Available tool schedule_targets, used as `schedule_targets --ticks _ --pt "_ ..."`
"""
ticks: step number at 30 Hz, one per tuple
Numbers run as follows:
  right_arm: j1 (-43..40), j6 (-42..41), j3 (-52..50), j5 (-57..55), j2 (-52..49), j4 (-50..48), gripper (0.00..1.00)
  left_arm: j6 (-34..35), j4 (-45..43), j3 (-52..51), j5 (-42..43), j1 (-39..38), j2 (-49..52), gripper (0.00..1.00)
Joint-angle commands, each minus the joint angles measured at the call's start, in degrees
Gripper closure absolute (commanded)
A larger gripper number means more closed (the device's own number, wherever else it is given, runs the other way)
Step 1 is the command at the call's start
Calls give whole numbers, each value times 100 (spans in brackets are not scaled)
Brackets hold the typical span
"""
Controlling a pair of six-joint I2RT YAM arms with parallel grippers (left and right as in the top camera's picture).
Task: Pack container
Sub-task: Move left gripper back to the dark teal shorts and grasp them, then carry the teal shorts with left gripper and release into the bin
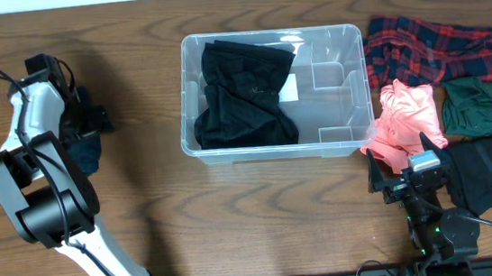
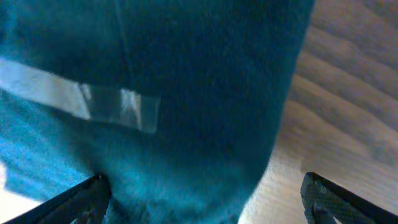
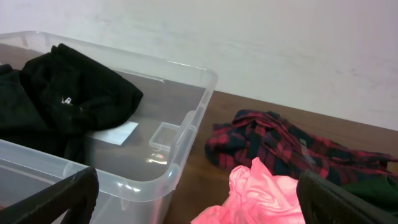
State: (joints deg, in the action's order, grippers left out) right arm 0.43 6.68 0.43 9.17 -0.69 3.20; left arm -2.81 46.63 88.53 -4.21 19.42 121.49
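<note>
Overhead: the clear plastic rectangular container (image 1: 334,116) sits on the brown wood-grain table (image 1: 236,220), a black garment (image 1: 242,93) filling its left half beside the white label (image 1: 289,88) on its bottom; no writing is legible. Right of the container lie a red-and-navy plaid cloth (image 1: 432,47), a pink cloth (image 1: 407,118), a dark green cloth (image 1: 483,106) and a black cloth (image 1: 485,174). Left of it the left fingers (image 2: 81,198) spread wide over a teal cloth (image 2: 205,81) with a pale strip (image 2: 81,99). The right fingers (image 3: 56,196), front-right of it, gape empty; a white wall (image 3: 249,43) stands behind
</note>
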Motion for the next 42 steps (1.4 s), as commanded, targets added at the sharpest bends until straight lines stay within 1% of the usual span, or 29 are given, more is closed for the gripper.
schedule_targets --ticks 1,4,7,8,10,12,14,16,18,19,20,21,23,24,28,32,35,38,42 --pt "-46 22 -11 -15 31 20 1 50 -151 -157 52 28 26 2" --pt "-46 24 -11 -13 31 22 1 50 -295 -219 52 28 26 0" --pt "-46 24 -11 -15 31 20 1 50 -380 -227 55 28 37 3" --pt "-46 22 -11 -15 31 20 1 50 -417 -234 55 28 37 4" --pt "-46 22 -11 -15 31 20 1 48 -439 -234 55 28 37 11" --pt "-46 24 -11 -15 31 20 1 48 -452 -236 55 28 39 20" --pt "-46 24 -11 -13 31 20 1 46 -450 -236 55 28 42 32" --pt "-46 24 -11 -15 31 20 1 48 -431 -236 55 28 42 39" --pt "-46 24 -11 -15 31 20 1 48 -411 -236 55 28 42 48" --pt "-46 24 -11 -15 31 20 1 48 -409 -236 55 28 42 54" --pt "-46 22 -11 -15 31 20 1 48 -407 -234 55 28 39 61" --pt "-46 24 -11 -15 31 20 1 46 -407 -234 57 28 39 75" --pt "-46 24 -11 -15 31 20 1 48 -411 -225 57 28 24 93" --pt "-46 22 -11 -13 31 20 1 48 -398 -197 57 28 15 94" --pt "-46 22 -11 -15 31 20 1 50 -304 -74 59 15 -96 94" --pt "-46 22 -11 -15 31 20 1 52 -273 -37 59 11 -448 94" --pt "-46 24 -11 -15 31 20 1 90 -273 -37 63 -24 -927 94" --pt "-46 22 -11 -15 31 20 1 400 -278 -37 96 -157 -1510 94" --pt "-46 22 -11 -15 31 20 1 466 -304 -37 581 -557 -2319 94"
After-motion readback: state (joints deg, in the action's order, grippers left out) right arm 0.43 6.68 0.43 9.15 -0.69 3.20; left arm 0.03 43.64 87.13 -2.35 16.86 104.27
